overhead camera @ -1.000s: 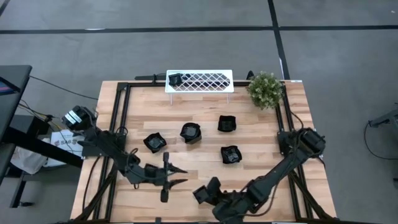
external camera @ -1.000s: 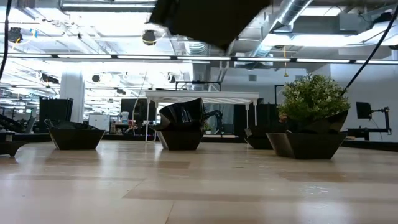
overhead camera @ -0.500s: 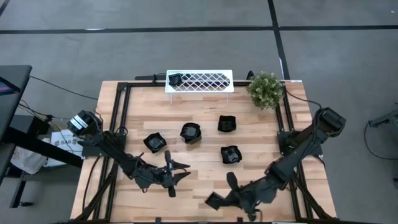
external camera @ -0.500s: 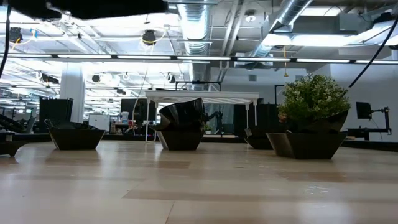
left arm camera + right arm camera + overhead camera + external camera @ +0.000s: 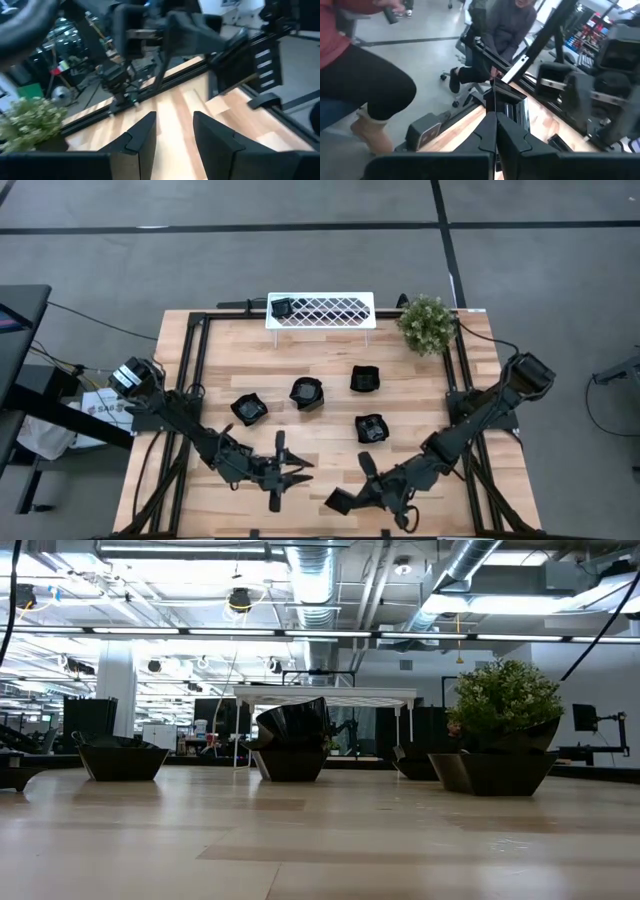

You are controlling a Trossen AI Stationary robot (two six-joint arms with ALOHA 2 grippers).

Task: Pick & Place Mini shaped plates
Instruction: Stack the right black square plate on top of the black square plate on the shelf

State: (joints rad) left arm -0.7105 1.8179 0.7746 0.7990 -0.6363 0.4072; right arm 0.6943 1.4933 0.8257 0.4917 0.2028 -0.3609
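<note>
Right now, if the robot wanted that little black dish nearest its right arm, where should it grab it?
Probably by the rim. The dish sits upright and open-topped, apart from the others, so the right end effector could come straight down and pinch one raised wall, one finger inside and one outside.

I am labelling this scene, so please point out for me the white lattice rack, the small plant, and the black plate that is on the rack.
white lattice rack (image 5: 330, 310): high view, on its lattice top.
small plant (image 5: 426, 323): high view, on its leaves.
black plate on the rack (image 5: 282, 307): high view, on its centre.
</note>
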